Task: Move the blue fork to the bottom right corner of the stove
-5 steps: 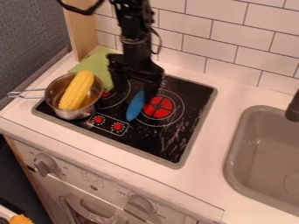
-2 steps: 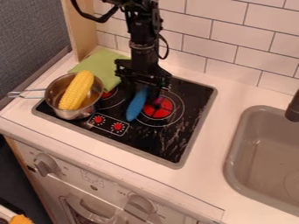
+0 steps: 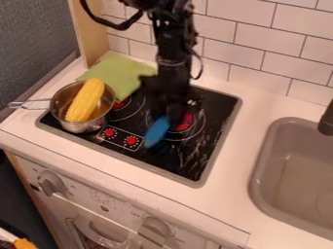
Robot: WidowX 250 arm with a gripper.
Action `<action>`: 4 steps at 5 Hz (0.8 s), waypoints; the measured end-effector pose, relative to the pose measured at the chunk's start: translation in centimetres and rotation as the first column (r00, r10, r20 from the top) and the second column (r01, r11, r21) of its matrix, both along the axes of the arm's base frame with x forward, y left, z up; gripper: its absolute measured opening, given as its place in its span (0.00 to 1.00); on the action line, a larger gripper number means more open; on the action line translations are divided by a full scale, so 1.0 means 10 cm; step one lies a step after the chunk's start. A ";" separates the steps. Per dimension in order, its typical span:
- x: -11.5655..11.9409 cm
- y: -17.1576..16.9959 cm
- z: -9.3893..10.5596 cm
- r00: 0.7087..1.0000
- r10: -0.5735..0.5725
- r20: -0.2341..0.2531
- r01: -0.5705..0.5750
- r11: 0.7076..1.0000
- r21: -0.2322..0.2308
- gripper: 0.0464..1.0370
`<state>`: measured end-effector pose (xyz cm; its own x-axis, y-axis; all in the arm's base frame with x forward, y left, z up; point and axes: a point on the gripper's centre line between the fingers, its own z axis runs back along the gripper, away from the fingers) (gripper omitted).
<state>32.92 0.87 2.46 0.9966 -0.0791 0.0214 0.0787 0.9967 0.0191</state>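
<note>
Both gripper (image 3: 170,109) and blue fork (image 3: 157,133) have shifted rightward. Over the stove (image 3: 185,163), the fork slants down-left from beneath the gripper; whether it is gripped, one cannot tell.

A fixed camera looked down at a slant from the front of the counter (image 3: 244,170), well above the fingers (image 3: 175,115) and a little to their sink side. It faced the wall (image 3: 260,44) behind them, with the counter's edge running askew. It was near enough that the stove (image 3: 195,168) spread large under and around the fingers, yet took in the pot (image 3: 79,127) left of them, the sink (image 3: 296,165) right of them and the oven (image 3: 98,209) below and in front.
</note>
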 end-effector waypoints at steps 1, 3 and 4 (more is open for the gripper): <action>-0.22 -0.20 0.24 0.999 -0.014 0.034 0.015 1.000 -0.020 0.33; -0.52 -0.42 0.01 0.999 0.041 0.010 -0.041 0.997 -0.067 0.33; -0.56 -0.44 -0.07 0.996 0.086 0.036 -0.083 0.995 -0.061 0.33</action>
